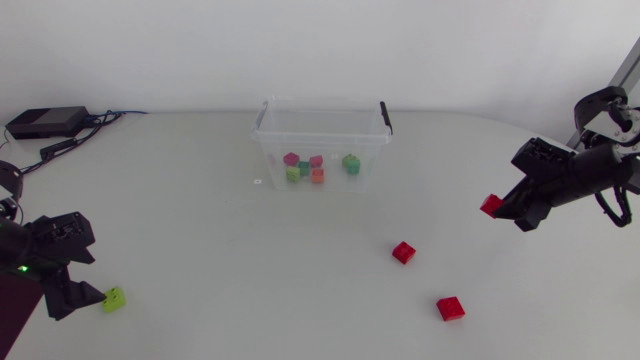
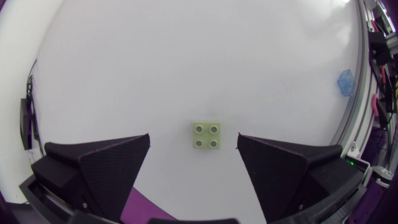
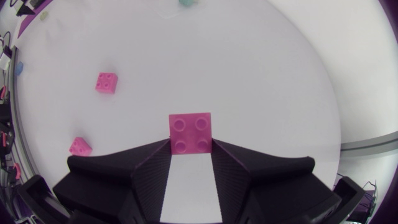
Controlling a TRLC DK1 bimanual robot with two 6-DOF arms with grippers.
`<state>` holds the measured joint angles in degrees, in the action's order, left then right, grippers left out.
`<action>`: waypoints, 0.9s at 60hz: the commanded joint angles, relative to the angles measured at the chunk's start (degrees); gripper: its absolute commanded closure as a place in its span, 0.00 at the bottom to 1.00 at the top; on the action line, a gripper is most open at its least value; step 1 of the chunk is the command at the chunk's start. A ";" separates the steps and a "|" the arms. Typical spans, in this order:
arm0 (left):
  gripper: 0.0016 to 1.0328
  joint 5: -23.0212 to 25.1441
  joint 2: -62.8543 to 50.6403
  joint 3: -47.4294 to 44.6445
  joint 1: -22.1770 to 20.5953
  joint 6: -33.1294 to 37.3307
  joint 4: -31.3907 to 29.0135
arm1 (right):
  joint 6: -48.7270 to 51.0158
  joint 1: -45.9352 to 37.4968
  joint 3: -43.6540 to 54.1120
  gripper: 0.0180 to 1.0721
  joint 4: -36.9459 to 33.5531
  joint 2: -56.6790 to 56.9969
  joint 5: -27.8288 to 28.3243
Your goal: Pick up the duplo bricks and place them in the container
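A lime brick (image 2: 206,135) is seen on the table at the near left: square, pale green, four studs up, lying flat. It is framed by the left gripper (image 2: 193,139), whose fingers are spread wide to either side of it and touch nothing; a clear gap is left on both flanks, the brick sitting nearer the one finger than the other.

Over on the right, a red brick (image 3: 189,132) is clamped by the right gripper (image 3: 191,149). The fingers are drawn in against its two sides at the rear half, and the front pair of studs juts out ahead of the tips. From above it is seen held at the table's right side, well apart from the container (image 1: 322,135).

The container is a clear tub at the back middle of the table, a black clip on its right rim. A small cluster of bricks (image 1: 304,167) is already gathered inside: pink, teal, lime and orange together, one green a little to the right.

Two loose red bricks are left flat on the table: the nearer red brick (image 1: 404,252) between container and right gripper, the far red brick (image 1: 450,308) towards the front edge. A black box (image 1: 45,122) with cables is noted at the back left corner.
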<state>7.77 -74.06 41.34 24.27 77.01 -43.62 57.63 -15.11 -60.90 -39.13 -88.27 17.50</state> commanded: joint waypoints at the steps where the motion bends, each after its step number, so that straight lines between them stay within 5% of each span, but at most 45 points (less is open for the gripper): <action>1: 0.06 -1.62 -0.64 -2.23 -2.04 1.39 -0.77 | -1.99 1.23 -0.27 0.65 -1.29 2.22 0.96; 33: 0.18 -7.15 -14.44 -0.82 -5.82 -1.34 6.44 | -10.87 7.91 -7.30 0.65 -4.02 7.32 7.90; 45: 0.47 -7.77 -20.68 0.58 -6.08 -3.01 9.34 | -17.64 13.88 -10.46 0.65 -0.42 6.27 8.08; 50: 0.66 -7.95 -22.18 1.11 -6.17 -3.45 10.48 | -20.45 15.82 -12.66 0.65 0.90 4.95 8.08; 54: 0.68 -7.95 -22.27 1.37 -6.25 -3.36 10.48 | -23.08 17.57 -15.56 0.65 1.96 2.84 8.08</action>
<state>0.73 -92.97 43.92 18.55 73.93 -35.86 38.24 0.97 -73.38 -38.41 -82.78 25.34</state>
